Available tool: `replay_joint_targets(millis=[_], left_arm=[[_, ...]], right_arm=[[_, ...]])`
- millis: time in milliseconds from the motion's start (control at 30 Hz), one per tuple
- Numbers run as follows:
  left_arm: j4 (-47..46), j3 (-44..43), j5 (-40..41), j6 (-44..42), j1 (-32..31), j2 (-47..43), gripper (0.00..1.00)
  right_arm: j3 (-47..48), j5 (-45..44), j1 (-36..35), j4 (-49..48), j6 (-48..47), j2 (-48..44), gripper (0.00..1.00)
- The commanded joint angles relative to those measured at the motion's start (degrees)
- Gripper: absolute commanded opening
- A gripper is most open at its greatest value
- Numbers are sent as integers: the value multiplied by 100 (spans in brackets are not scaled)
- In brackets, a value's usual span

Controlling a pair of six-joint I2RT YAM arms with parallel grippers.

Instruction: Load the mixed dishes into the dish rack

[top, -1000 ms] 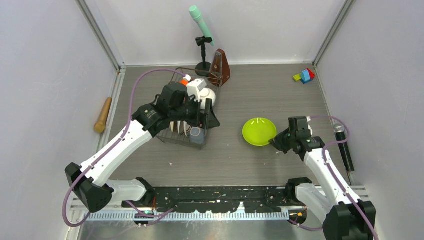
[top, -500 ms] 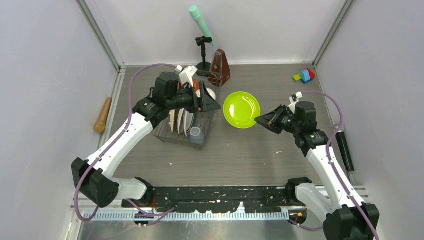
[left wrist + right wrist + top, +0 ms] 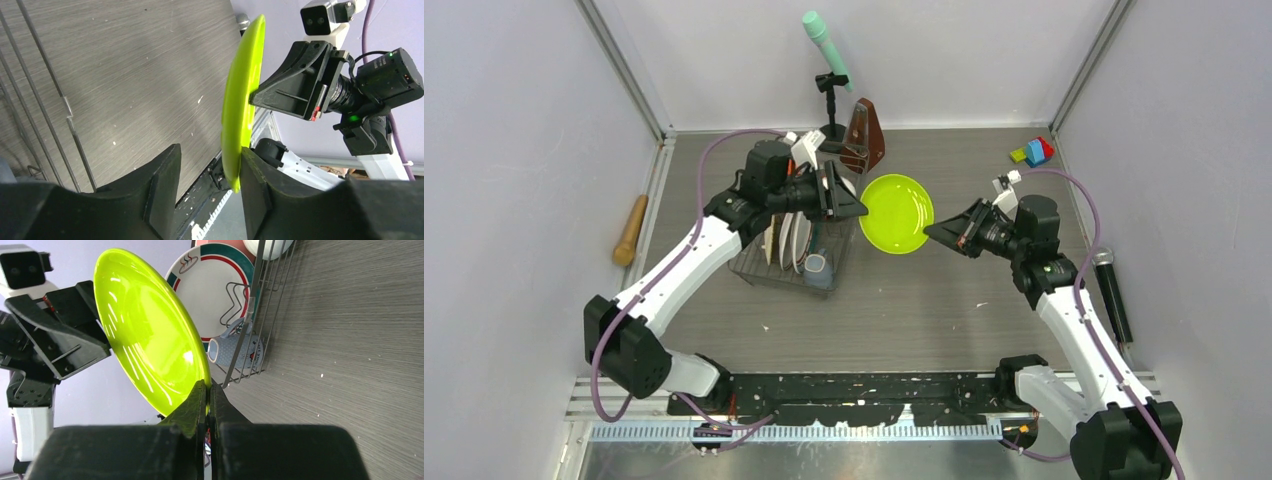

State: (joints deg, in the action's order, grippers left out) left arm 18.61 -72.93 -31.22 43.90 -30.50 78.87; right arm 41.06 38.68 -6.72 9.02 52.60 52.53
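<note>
My right gripper (image 3: 207,390) is clamped tight on the rim of the round lime-green plate (image 3: 896,212), held aloft just beside the dark wire dish rack (image 3: 754,272). My left gripper (image 3: 210,172) straddles the opposite rim, jaws partly apart.

Right gripper (image 3: 207,390): you see its jaws pinched on the rim of the lime-green plate (image 3: 145,325).
Plate: tilted on edge, glossy face toward you.
Left gripper (image 3: 60,347): at the plate's far edge (contact unclear).
Dish rack (image 3: 260,315): behind, holding a red-and-green-rimmed white plate (image 3: 220,290) upright.
</note>
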Motion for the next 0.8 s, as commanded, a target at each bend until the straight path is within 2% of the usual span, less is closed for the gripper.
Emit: replay_joint_targets(millis=[0, 133, 200, 233, 267, 300, 333, 367, 400, 433, 567, 667, 767], left_arm=[[-450, -180, -319, 173, 7, 167, 42], [-458, -251, -231, 57, -27, 271, 26], [-400, -284, -146, -147, -68, 279, 5], [-338, -329, -46, -288, -96, 285, 0], [-210, -366, 110, -474, -127, 274, 0], [-39, -411, 316, -680, -157, 247, 0], [31, -408, 572, -898, -189, 191, 0], [114, -379, 836, -1149, -224, 111, 0], [158, -342, 1183, -1384, -296, 26, 0], [194, -291, 1533, -1690, -348, -64, 0], [438, -246, 3285, -2897, -855, -370, 0], [320, -158, 3677, -3173, -981, -494, 0], [52, -7, 4395, -3722, -1338, -554, 0]], right_arm=[[294, 206, -91, -449, -79, 44, 0], [299, 174, -161, -505, -96, 137, 0], [325, 138, -189, -495, -108, 199, 0], [357, 100, -194, -479, -117, 245, 3], [384, 67, -197, -383, -120, 273, 7], [491, -74, -197, -273, -163, 327, 22], [557, -142, -198, -6, -193, 358, 29], [687, -278, -202, 104, -249, 414, 45], [765, -398, -201, 453, -276, 437, 53], [948, -706, -199, 672, -320, 480, 67], [1320, -1151, -204, 1266, -90, 693, 79], [1558, -1320, -210, 1570, 419, 989, 83], [1942, -1550, -322, 1905, 1406, 1337, 84]])
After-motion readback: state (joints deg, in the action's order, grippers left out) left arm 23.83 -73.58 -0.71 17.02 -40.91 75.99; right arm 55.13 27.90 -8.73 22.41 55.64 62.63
